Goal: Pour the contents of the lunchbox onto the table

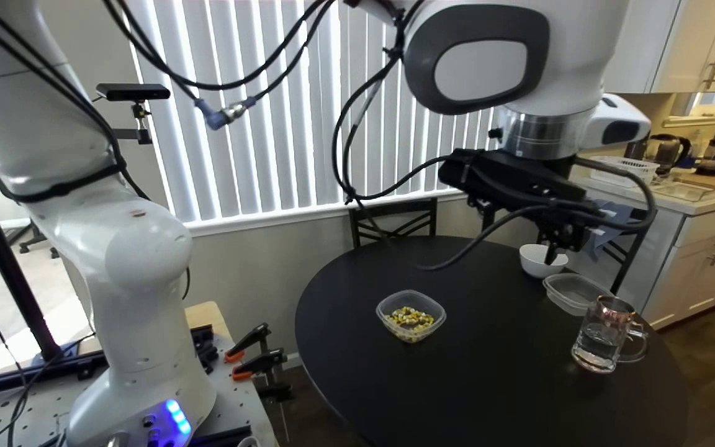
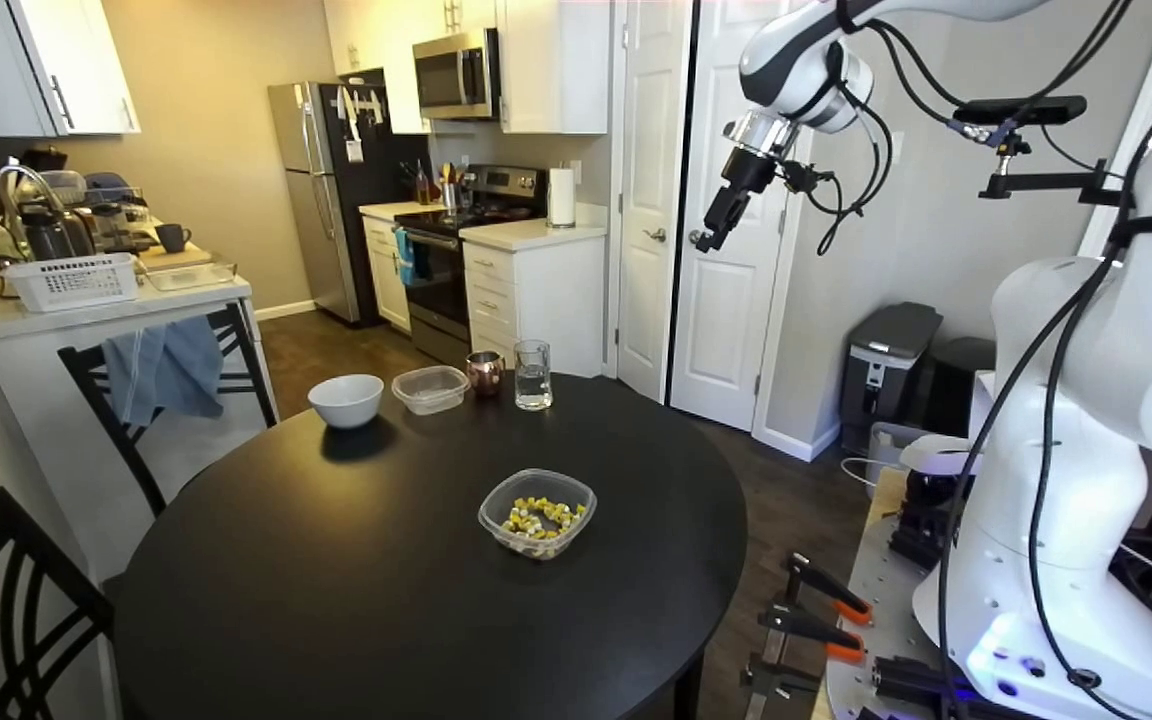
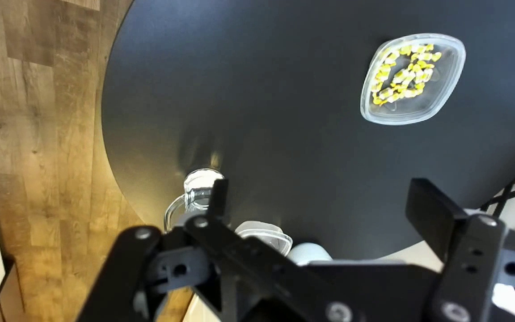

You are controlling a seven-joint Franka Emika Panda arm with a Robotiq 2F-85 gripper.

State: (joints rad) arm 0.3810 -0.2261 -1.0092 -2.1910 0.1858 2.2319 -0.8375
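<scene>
The lunchbox (image 1: 407, 298) is a clear squarish container standing upright on the round black table (image 1: 488, 385). It also shows in an exterior view (image 2: 536, 484) and at the upper right of the wrist view (image 3: 446, 82). The contents (image 1: 410, 319) are small yellow and white pieces spread on its bottom; they also show in an exterior view (image 2: 542, 518) and in the wrist view (image 3: 411, 74). My gripper (image 3: 320, 194) is open and empty, well above the table and apart from the lunchbox. It also shows in both exterior views (image 1: 553, 248) (image 2: 709, 240).
An empty clear container (image 2: 431, 388) stands at the table's edge, between a white bowl (image 2: 346, 400) and a copper mug (image 2: 485, 372). A clear glass pitcher (image 1: 599, 338) holding water stands beside the mug. Chairs (image 2: 26, 590) stand round the table.
</scene>
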